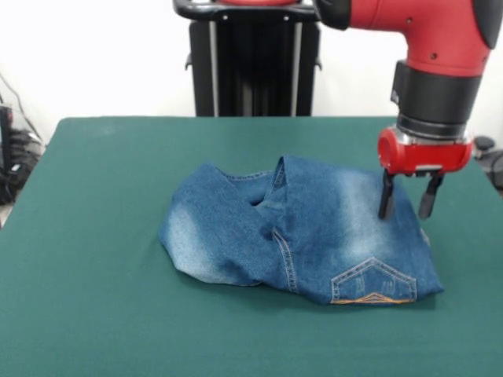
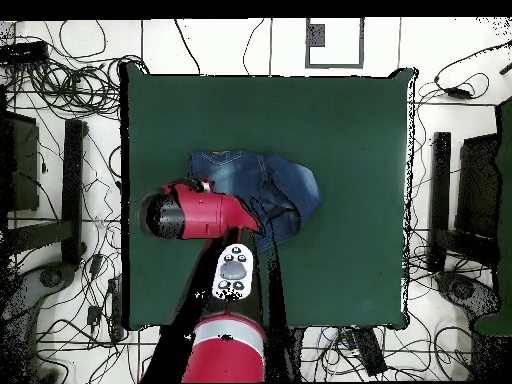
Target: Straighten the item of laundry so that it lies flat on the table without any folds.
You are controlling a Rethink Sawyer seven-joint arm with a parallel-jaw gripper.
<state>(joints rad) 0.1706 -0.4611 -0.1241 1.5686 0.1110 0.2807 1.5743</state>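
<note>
1. Front view: the jeans (image 1: 302, 232) lie bunched in a rumpled heap a little right of the middle of the green bench (image 1: 94, 236). One layer is folded over another along a stitched seam that runs down the middle of the heap. A back pocket with orange embroidery shows at the near right corner. The legs and waistband are hard to tell apart in the heap.
2. Front view: the red and black arm comes down at the right. Its hand (image 1: 407, 196) sits over the right part of the jeans with two dark fingers (image 1: 386, 196) spread apart, and no cloth is caught between them. Whether the fingertips touch the denim cannot be told. The arm's upper part is cut off at the top edge.
3. Overhead view: the jeans (image 2: 285, 190) lie near the bench's (image 2: 350, 120) middle. The arm covers the hand and part of the cloth, so the fingers are hidden here.
</note>
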